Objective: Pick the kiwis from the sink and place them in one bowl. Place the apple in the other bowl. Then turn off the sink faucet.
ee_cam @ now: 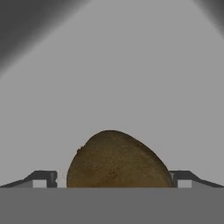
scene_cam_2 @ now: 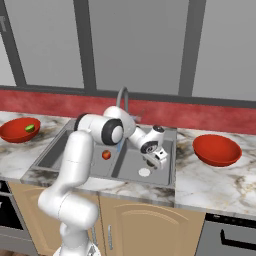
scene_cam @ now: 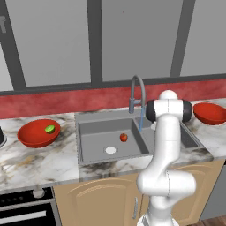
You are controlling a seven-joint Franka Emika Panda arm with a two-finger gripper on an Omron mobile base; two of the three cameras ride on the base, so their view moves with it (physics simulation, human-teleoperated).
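- The brown kiwi (ee_cam: 116, 159) lies on the grey floor of the sink (scene_cam: 88, 132). In the hand view it sits right between the two fingertips (ee_cam: 41, 179), which stand spread wide on either side and, as far as we can tell, do not touch it.
- We read the tool (scene_cam_2: 159, 159) as lowered into the right-hand basin, jaws wide, straddling the fruit so that closing would catch it across its narrow width. We judge nothing is held yet.
- The apple (scene_cam: 123, 137) rests in the other basin near the white drain (scene_cam: 111, 150), well apart from the tool; we take it as waiting its turn.
- The sink faucet (scene_cam: 137, 95) arches over the divide between the basins, and a thin blue stream beneath its spout suggests the water is on.
- On the desk (scene_cam: 39, 161) to the left, one bowl (scene_cam: 37, 132) already holds the lime-green kiwi (scene_cam: 50, 129), so we judge the brown one belongs there too.
- The other bowl (scene_cam_2: 216, 149) stands on the desk to the right of the sink, presumably for the apple.
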